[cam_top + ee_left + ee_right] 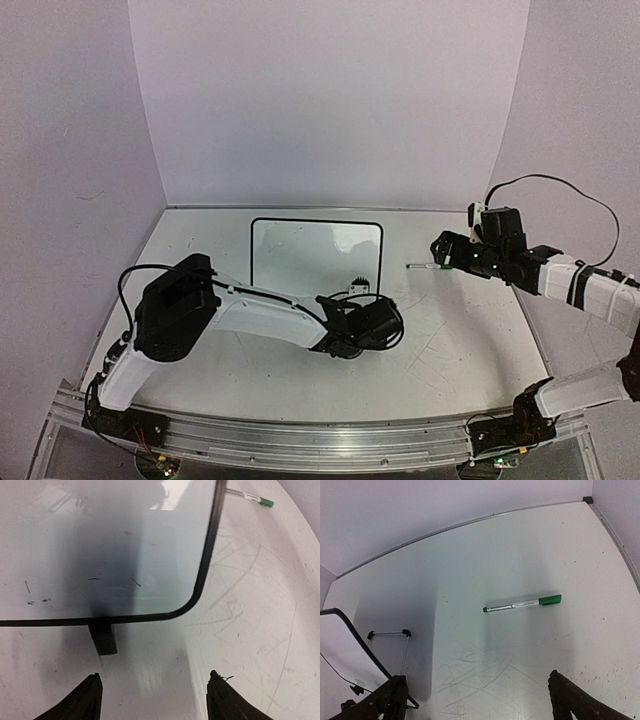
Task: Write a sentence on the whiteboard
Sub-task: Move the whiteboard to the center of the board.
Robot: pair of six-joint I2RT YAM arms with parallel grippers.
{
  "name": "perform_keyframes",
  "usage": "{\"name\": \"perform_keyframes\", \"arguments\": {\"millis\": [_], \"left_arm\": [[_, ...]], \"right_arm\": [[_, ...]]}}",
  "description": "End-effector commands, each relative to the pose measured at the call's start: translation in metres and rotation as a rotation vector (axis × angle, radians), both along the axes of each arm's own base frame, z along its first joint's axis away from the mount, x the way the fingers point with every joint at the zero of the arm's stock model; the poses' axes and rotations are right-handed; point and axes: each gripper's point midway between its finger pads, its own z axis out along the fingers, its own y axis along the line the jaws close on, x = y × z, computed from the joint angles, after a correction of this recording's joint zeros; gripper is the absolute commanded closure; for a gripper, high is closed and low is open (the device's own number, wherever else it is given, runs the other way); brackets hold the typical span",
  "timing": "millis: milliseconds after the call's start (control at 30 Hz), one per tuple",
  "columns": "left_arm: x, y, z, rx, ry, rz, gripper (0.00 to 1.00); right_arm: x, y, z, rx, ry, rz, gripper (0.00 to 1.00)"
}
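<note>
The whiteboard (300, 250), white with a thin black frame, stands tilted on a wire stand at the table's middle. No written words show on it. The left wrist view shows only a few short dark specks on its surface (100, 555). My left gripper (352, 303) is open and empty at the board's near right corner (154, 680), beside a black foot (102, 639). A marker with a green cap (421, 266) lies on the table right of the board. My right gripper (440, 252) hovers open and empty just short of it. The marker also shows in the right wrist view (522, 603), ahead of my open gripper (475, 685).
The scratched white tabletop (450, 340) is walled by pale panels at the back and sides. The marker's green cap shows in the left wrist view (265, 502). A thin wire leg with black tips (390, 633) sticks out by the board's corner.
</note>
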Motion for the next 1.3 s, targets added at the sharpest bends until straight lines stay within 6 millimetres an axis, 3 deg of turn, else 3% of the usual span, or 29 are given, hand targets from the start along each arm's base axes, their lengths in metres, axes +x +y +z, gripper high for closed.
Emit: {"name": "perform_keyframes", "arguments": {"millis": [0, 100, 167, 300, 367, 467, 633, 767, 900, 1100, 1267], "left_arm": [[-0.021, 0.002, 0.076, -0.050, -0.093, -0.261, 0.23], [-0.028, 0.040, 0.102, -0.040, -0.165, -0.315, 0.17], [-0.026, 0.068, 0.108, -0.028, -0.173, -0.317, 0.10], [-0.004, 0.150, 0.067, -0.050, -0.006, -0.200, 0.04], [0.002, 0.174, 0.057, -0.060, 0.012, -0.186, 0.03], [0.009, 0.182, 0.047, -0.099, 0.050, -0.218, 0.03], [0.024, 0.170, 0.033, -0.139, 0.094, -0.261, 0.07], [0.028, 0.151, 0.023, -0.172, 0.118, -0.303, 0.19], [0.040, 0.146, 0.011, -0.127, 0.102, -0.297, 0.29], [0.051, 0.147, -0.006, -0.060, 0.086, -0.274, 0.28], [0.048, 0.138, -0.005, -0.082, 0.100, -0.284, 0.29]], "right_arm": [[0.011, 0.013, 0.007, 0.017, -0.008, 0.037, 0.02], [0.005, 0.021, -0.003, 0.015, 0.020, 0.091, 0.02], [-0.005, 0.028, -0.011, 0.007, 0.039, 0.129, 0.02], [-0.023, 0.048, -0.028, -0.005, 0.088, 0.193, 0.02], [-0.028, 0.059, -0.031, -0.013, 0.105, 0.216, 0.02], [-0.025, 0.064, -0.029, -0.014, 0.106, 0.206, 0.02], [-0.016, 0.061, -0.015, -0.018, 0.068, 0.166, 0.02], [-0.014, 0.055, -0.009, -0.029, 0.047, 0.135, 0.02], [-0.015, 0.051, -0.008, -0.036, 0.040, 0.123, 0.02], [-0.015, 0.044, -0.008, -0.060, 0.027, 0.103, 0.02], [-0.013, 0.040, -0.008, -0.076, 0.022, 0.077, 0.02]]}}
